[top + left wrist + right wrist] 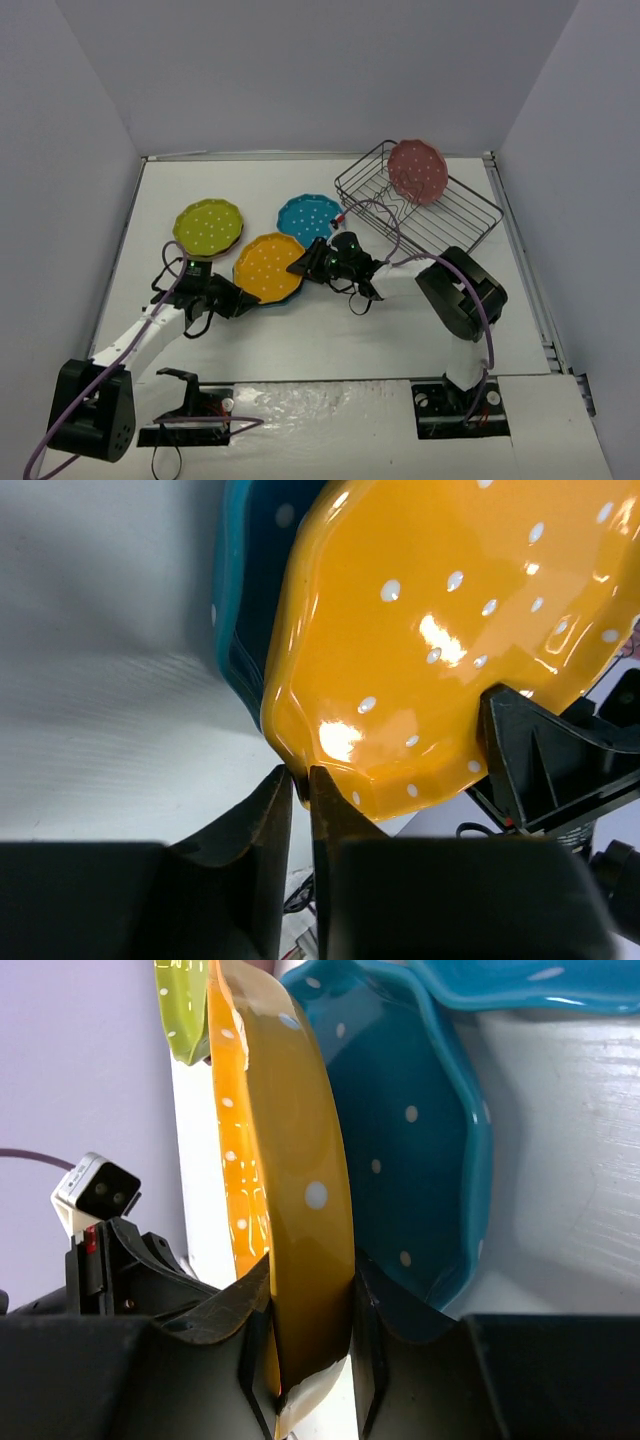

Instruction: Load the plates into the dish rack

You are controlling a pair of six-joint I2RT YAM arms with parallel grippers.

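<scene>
The orange plate [268, 268] is raised above a teal plate [245, 590] at mid table, held from both sides. My left gripper [243, 300] is shut on its near-left rim; in the left wrist view the gripper [300, 772] pinches the edge of the orange plate [440, 630]. My right gripper [300, 268] is shut on its right rim, and the right wrist view shows this gripper [311, 1265] clamped on the orange plate [290, 1190] above the teal plate [400, 1160]. A second teal plate [308, 220] and a lime green plate [208, 227] lie behind. A pink plate [417, 171] stands in the dish rack [470, 215].
The rack sits at the back right, near the right wall. The lime green plate rests on a darker plate whose edge just shows. Cables run from both arms across the near table. Grey walls enclose the table on three sides.
</scene>
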